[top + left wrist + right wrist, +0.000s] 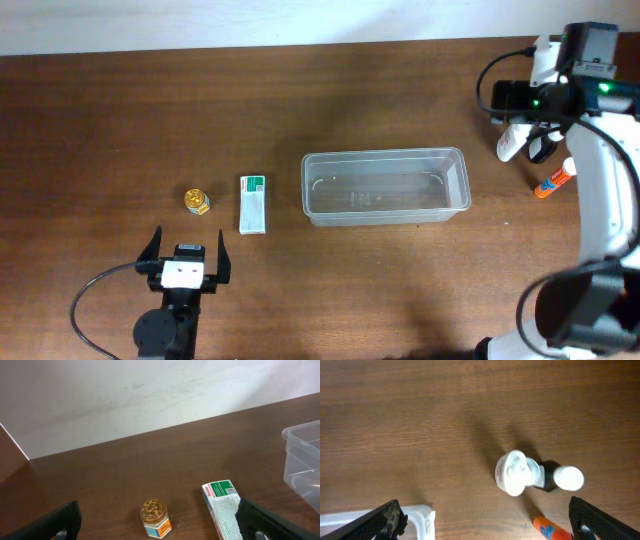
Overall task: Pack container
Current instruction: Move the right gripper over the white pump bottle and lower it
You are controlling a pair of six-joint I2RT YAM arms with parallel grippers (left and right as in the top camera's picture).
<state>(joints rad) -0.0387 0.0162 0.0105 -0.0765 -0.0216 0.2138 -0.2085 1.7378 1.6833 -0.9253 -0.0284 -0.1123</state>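
Note:
The container (385, 187), a clear plastic tub with nothing in it, sits mid-table; its left end shows in the left wrist view (302, 460) and one corner in the right wrist view (420, 520). A small jar with a gold lid (197, 201) (156, 519) and a white-and-green box (253, 204) (225, 507) lie left of it. My left gripper (188, 245) stands open just short of the jar, holding nothing. My right gripper (492, 527) hangs open above the table right of the tub, near two white-capped bottles (515, 472) (568, 478).
An orange tube (553, 182) (550, 531) lies just in front of the bottles (510, 143), near the table's right edge. A white wall (150, 395) rises behind the table's far edge. Black cables loop around both arms.

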